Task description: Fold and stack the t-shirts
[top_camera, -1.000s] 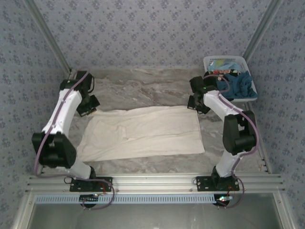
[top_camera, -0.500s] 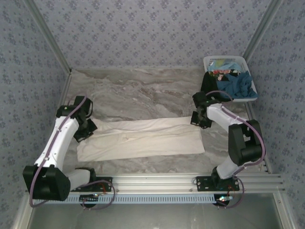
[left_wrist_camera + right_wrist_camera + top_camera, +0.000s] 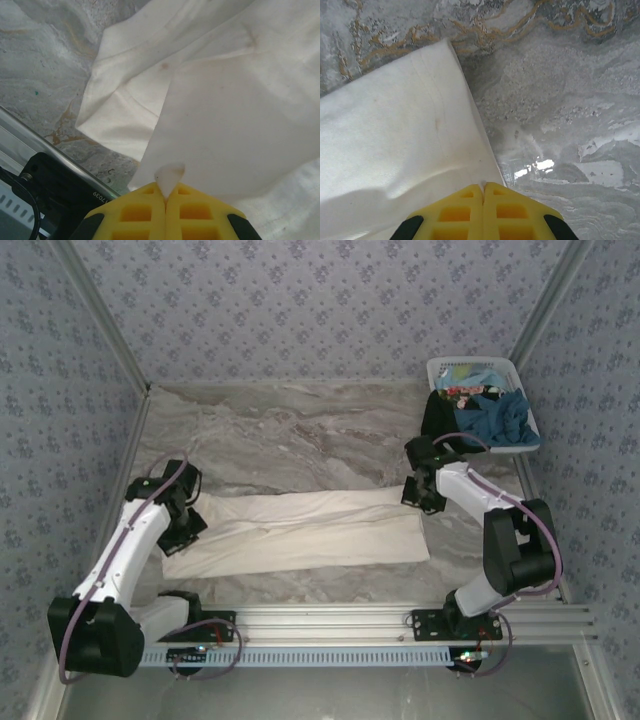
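Note:
The large off-white t-shirt (image 3: 300,532) lies on the marbled table (image 3: 290,430) as a long band folded over on itself. My left gripper (image 3: 180,528) is at its left end, shut on a corner of the upper layer. In the left wrist view a tuft of the off-white cloth (image 3: 225,115) pokes out between the yellow fingers (image 3: 145,210). My right gripper (image 3: 420,497) is at the shirt's right end, shut on its hemmed edge (image 3: 470,130). A teal-blue t-shirt (image 3: 495,418) and a black one (image 3: 437,415) are piled in the basket.
The white slatted basket (image 3: 470,367) stands at the back right corner, just beyond the right arm. Patterned walls close in the table on three sides. An aluminium rail (image 3: 320,620) with the arm bases runs along the near edge.
Both grippers have drawn the shirt's far edge toward the near edge. The wide spread cloth has become a narrow doubled band, and both arms have lowered.

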You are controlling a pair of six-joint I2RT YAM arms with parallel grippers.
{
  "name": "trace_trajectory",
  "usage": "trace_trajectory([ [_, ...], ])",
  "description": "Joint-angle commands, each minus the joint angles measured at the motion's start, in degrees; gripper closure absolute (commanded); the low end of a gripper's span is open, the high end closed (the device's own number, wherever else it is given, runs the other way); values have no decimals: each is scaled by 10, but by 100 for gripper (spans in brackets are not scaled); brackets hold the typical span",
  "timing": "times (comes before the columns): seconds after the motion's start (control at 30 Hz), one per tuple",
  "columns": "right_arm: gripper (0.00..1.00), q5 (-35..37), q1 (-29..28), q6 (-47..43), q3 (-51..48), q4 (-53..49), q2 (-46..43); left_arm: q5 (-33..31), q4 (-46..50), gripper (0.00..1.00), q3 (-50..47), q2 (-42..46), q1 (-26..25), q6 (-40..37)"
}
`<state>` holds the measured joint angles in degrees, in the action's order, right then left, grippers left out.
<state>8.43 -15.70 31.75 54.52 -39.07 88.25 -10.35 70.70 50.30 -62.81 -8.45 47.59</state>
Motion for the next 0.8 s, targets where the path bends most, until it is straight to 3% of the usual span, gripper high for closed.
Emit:
trace_trajectory([
  [0.0, 100, 28, -4, 19, -12, -32, -15, -28, 15, 100, -16, 16, -14, 23],
  [0.37, 100, 48, -15, 32, -19, -46, -31, -87, 33, 100, -4, 5, -52, 78],
  [0.57, 100, 48, -20, 35, -22, -46, -32, -155, 101, 100, 8, 64, -87, 171],
  [0.77, 100, 46, -25, 38, -23, -45, -22, -138, 81, 100, -23, 73, -94, 194],
])
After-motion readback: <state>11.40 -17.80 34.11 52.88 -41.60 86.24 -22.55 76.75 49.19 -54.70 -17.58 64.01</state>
